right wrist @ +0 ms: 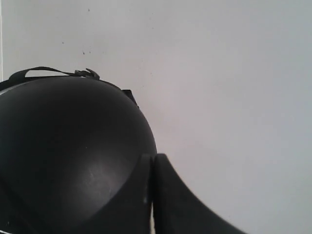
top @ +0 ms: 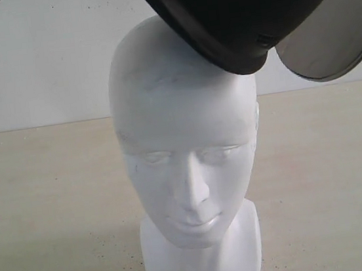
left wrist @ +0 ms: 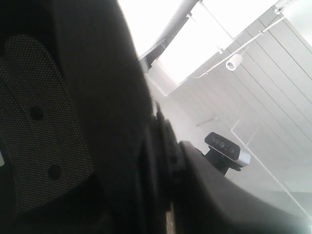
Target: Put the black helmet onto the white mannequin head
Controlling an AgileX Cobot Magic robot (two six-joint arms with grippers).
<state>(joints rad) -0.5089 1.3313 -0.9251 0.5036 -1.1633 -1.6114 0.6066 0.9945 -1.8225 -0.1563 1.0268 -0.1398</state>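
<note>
Exterior view, black helmet [top: 238, 9] hung tilted over white mannequin head [top: 188, 141], rim overlapping its crown, left gripper [left wrist: 168, 165] seemingly clamped on the helmet's edge, right gripper closed on nothing beside it.

The black helmet [top: 239, 16] cut off at the top edge, the white mannequin head [top: 180, 129] partly behind it.

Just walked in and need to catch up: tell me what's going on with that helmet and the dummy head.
The robot is holding the black helmet in the air, tilted, its rim at the crown of the white mannequin head. Its tinted visor hangs off to one side. The head stands upright on the table, face uncovered, so the helmet is not yet on.
</note>
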